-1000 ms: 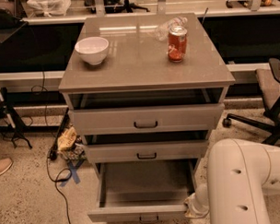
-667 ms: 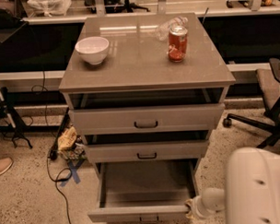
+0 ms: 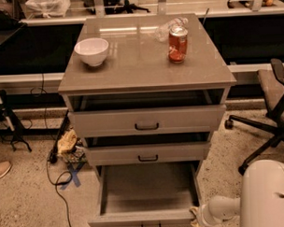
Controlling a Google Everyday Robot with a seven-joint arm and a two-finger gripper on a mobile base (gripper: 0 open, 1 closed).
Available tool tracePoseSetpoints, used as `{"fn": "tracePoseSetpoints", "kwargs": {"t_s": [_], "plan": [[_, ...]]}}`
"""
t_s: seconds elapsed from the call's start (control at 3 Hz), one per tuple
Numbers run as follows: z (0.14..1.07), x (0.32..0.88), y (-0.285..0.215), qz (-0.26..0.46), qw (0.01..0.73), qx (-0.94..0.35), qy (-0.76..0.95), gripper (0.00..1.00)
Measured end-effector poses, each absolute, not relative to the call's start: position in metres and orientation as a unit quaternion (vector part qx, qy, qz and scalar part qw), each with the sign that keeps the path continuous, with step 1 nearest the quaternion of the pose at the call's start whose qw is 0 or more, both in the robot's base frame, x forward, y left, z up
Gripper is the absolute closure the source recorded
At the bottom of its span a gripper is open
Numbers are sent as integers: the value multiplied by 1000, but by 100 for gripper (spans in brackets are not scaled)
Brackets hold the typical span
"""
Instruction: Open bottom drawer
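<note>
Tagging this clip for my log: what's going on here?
A robot is working at a three-drawer cabinet. Its gripper sits low at the right, by the front right corner of the bottom drawer, which stands pulled far out and looks empty. Whether it touches the drawer is unclear. The middle drawer and top drawer are only slightly ajar. A white bowl and a red can stand on top.

Light's warm and kinda dim. My gripper (image 3: 197, 217), low by the bottom drawer's (image 3: 149, 192) front right corner, looks pale and washed out. Up and left of it, glare streaks the cabinet top (image 3: 140, 64), and deep shadow fills the gaps over the 2 upper drawers (image 3: 147, 120).
</note>
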State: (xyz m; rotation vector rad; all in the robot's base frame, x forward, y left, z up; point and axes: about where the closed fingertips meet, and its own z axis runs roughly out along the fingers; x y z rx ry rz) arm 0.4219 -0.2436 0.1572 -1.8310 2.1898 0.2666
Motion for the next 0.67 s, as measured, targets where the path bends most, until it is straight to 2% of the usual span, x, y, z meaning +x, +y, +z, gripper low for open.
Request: {"fn": "tracePoseSetpoints", "kwargs": {"t_s": [0.33, 0.67], "plan": [[160, 423, -243, 92, 137, -633, 757, 82], [160, 423, -243, 92, 137, -633, 757, 58]]}}
